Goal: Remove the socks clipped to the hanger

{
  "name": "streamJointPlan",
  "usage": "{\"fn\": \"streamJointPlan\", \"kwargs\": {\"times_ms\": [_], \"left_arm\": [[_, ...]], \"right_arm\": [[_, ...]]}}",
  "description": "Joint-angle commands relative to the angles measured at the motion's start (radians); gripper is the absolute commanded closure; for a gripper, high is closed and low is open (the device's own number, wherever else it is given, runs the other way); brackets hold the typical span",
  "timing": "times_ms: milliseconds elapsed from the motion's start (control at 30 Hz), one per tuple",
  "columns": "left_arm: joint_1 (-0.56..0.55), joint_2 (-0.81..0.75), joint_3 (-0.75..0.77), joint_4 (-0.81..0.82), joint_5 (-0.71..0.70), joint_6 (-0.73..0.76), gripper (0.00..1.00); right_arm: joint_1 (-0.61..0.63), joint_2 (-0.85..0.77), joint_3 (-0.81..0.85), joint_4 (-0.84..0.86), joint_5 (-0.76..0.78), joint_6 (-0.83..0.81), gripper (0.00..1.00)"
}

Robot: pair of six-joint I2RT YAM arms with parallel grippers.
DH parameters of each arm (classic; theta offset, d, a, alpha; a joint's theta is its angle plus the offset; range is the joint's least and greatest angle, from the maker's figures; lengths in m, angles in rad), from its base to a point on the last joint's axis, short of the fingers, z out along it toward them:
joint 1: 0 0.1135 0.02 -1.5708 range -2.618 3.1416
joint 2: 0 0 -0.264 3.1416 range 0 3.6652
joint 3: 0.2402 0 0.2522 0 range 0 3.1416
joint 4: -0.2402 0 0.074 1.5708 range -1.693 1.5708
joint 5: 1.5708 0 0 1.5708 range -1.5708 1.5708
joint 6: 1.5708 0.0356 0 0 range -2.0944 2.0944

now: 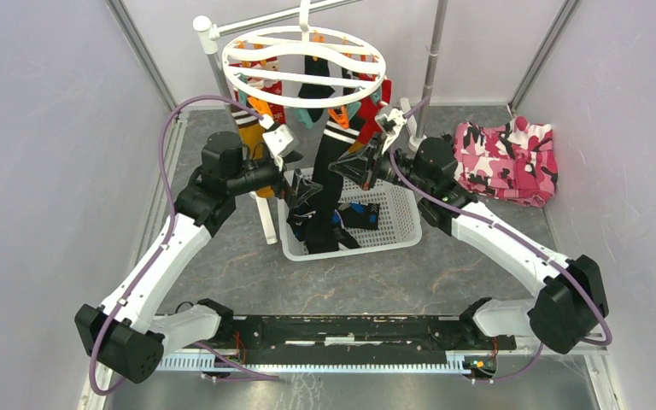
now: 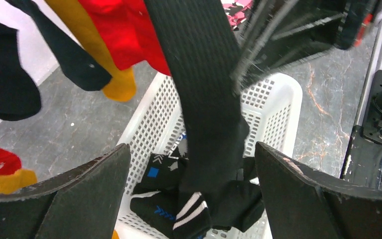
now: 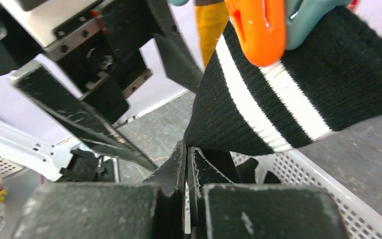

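Note:
The white ring hanger (image 1: 303, 64) hangs at the back with red, mustard and black socks (image 1: 312, 90) on orange and teal clips. A long black sock with a white-striped cuff (image 1: 329, 166) hangs from a clip (image 3: 256, 27) down into the basket. My right gripper (image 1: 337, 166) is shut, its tips (image 3: 186, 148) pinching the lower edge of that sock (image 3: 298, 84) just under the cuff. My left gripper (image 1: 303, 192) is wide open beside the sock; in the left wrist view the sock (image 2: 204, 99) hangs between its fingers (image 2: 79, 194) without touching them.
A white perforated basket (image 1: 397, 231) under the hanger holds several black socks (image 2: 159, 191). A pink camouflage cloth (image 1: 506, 162) lies at the right. The hanger stand's white post (image 1: 266, 220) rises left of the basket. Red and mustard socks (image 2: 114, 45) hang close above the left gripper.

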Motion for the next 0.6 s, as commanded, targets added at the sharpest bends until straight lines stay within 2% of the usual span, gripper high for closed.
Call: {"fn": "streamJointPlan", "kwargs": {"times_ms": [0,133,400,567], "left_arm": [[0.004,0.022,0.068,0.057,0.040,-0.034,0.00],[0.005,0.038,0.087,0.054,0.143,-0.014,0.00],[0.005,0.068,0.133,0.003,0.222,0.015,0.01],[0.004,0.082,0.155,-0.052,0.290,0.049,0.12]], "right_arm": [[0.035,-0.061,0.012,0.048,0.007,0.040,1.00],[0.056,-0.077,0.013,0.048,-0.001,0.057,1.00],[0.079,-0.067,0.032,0.043,-0.043,0.082,1.00],[0.085,-0.056,0.033,0.060,-0.068,0.110,1.00]]}}
